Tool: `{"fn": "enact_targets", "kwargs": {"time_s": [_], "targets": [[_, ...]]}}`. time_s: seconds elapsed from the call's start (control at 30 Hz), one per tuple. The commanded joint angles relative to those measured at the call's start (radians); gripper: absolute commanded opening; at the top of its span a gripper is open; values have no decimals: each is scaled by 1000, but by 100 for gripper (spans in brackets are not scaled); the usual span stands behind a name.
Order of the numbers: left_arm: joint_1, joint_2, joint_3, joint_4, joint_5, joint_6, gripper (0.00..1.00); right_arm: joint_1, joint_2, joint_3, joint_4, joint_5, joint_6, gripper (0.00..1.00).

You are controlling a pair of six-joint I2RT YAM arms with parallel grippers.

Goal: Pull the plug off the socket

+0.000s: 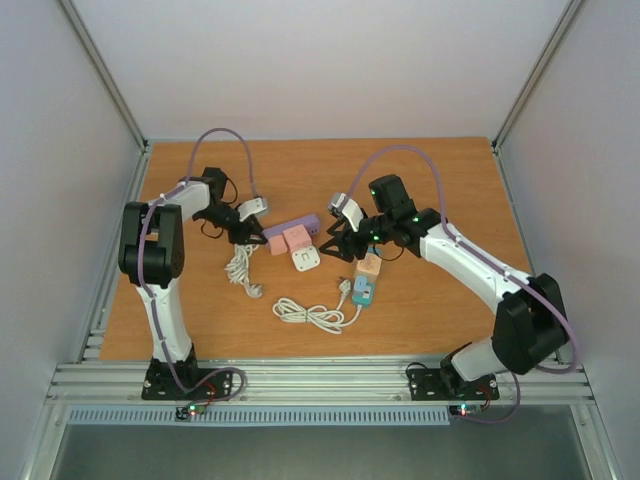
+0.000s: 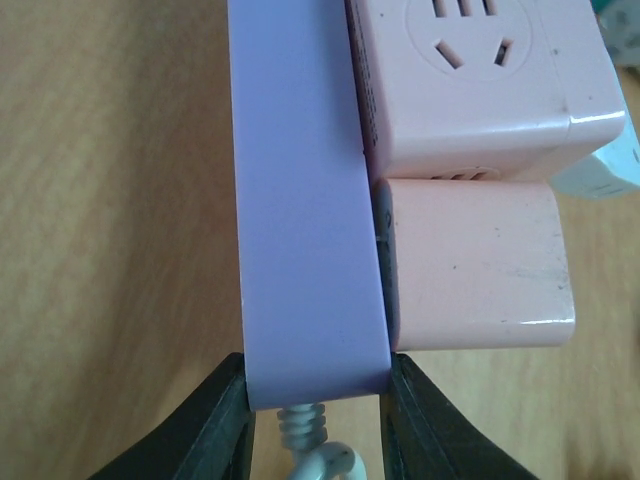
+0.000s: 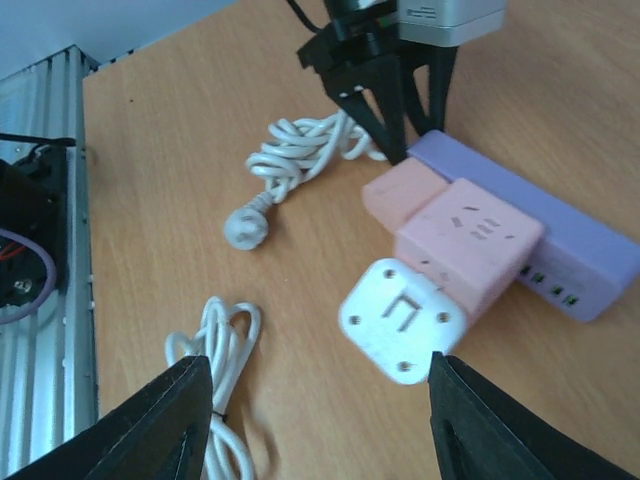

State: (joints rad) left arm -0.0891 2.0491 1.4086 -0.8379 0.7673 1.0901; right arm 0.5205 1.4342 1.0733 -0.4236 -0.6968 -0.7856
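Bright, even, diffuse light from above; faint soft shadows on table; small glare spots on pink adapter.

left claw clamped, right claw spread wide

White links, black joints; lilac cables; left pincer black-fingered.

Clamped in the left gripper, lilac power strip: smooth matt plastic. Right of the gripper, pink plug adapter: plastic, faintly scuffed, glossy at edges. Beneath, table: matt wood grain.
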Motion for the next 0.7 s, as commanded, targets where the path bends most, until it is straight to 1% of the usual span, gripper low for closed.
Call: {"fn": "enact_targets", "kwargs": {"time_s": [0.0,0.13,0.23,0.3,0.4,0.47,0.6,0.67], "targets": [[21,26,11,-253,90,184,17,-14,99,119,-35,0,-85,61],[23,27,2,-309,97,233,16,-49,253,293,-102,-41,-144,60],[23,45,17,-354,92,262,16,-76,384,431,-198,-69,-250,60],[23,61,33,-382,87,277,16,-91,463,508,-272,-77,-356,61],[23,79,50,-406,75,290,17,-94,553,568,-336,-55,-487,61],[23,94,65,-417,68,291,17,-94,613,616,-394,-71,-544,60],[24,133,107,-439,57,281,17,-89,706,722,-514,-117,-605,57],[27,159,136,-466,60,278,17,-83,737,749,-550,-118,-635,56]]}}
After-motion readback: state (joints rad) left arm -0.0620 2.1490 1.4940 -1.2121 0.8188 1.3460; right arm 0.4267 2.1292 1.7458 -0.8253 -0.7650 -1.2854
